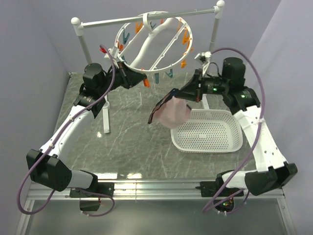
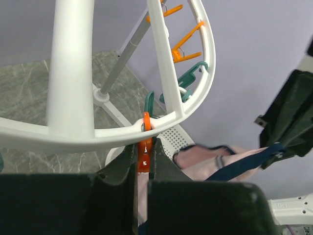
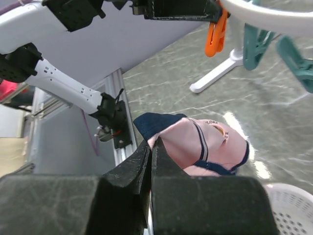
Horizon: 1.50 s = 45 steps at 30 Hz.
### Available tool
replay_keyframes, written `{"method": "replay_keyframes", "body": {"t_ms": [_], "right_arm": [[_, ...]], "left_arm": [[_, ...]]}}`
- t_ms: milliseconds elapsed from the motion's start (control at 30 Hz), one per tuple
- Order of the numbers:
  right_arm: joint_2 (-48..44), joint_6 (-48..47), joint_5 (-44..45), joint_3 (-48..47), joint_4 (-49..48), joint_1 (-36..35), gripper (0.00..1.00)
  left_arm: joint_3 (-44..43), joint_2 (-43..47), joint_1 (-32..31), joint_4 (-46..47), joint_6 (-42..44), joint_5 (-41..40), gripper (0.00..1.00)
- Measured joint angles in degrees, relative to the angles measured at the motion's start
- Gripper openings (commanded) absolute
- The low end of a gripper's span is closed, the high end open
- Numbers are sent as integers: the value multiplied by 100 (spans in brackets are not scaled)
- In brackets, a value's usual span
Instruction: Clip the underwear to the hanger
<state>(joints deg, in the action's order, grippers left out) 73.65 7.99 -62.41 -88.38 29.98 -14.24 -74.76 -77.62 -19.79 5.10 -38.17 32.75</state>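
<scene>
Only the upper part of the clip (image 2: 144, 159) is hidden between the clenched jaws of the left gripper (image 2: 144, 149), just under the hanger (image 2: 58, 137) rim. The right gripper (image 3: 150, 147), its arm stretched toward the hanger, grasps the underwear (image 3: 208, 147), which droops below the hanger.

1. The hanger (image 2: 58, 133) runs off the top and left edges of the left wrist view (its hook is out of frame).
2. The lower end of the orange clip (image 2: 145, 147) sticks out below the fingers of the left gripper (image 2: 143, 157).
3. The pinched edge of the underwear (image 3: 205, 147) is hidden inside the right gripper (image 3: 150, 149), and its waistband print is too small to read.
4. From above, the underwear covers the far left corner of the basket (image 1: 217, 111).
</scene>
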Motion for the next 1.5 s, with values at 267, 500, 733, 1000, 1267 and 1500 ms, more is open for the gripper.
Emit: {"method": "replay_keyframes", "body": {"t_ms": [267, 500, 733, 1000, 1267, 1500], "right_arm": [[833, 308, 525, 96, -503, -761, 0], [1200, 299, 835, 96, -817, -1137, 0], [1325, 278, 1137, 96, -1080, -1327, 0], [1493, 350, 1436, 94, -1279, -1399, 0], [1545, 350, 1508, 33, -1283, -1447, 0], [1545, 354, 1458, -17, -1296, -1486, 0]], "left_arm": [[175, 7, 63, 437, -46, 339, 0], [225, 13, 72, 756, -83, 599, 0], [275, 13, 90, 931, -151, 756, 0], [428, 15, 122, 1311, -238, 850, 0], [605, 15, 149, 1893, -365, 999, 0], [684, 15, 160, 2247, -409, 1102, 0]]}}
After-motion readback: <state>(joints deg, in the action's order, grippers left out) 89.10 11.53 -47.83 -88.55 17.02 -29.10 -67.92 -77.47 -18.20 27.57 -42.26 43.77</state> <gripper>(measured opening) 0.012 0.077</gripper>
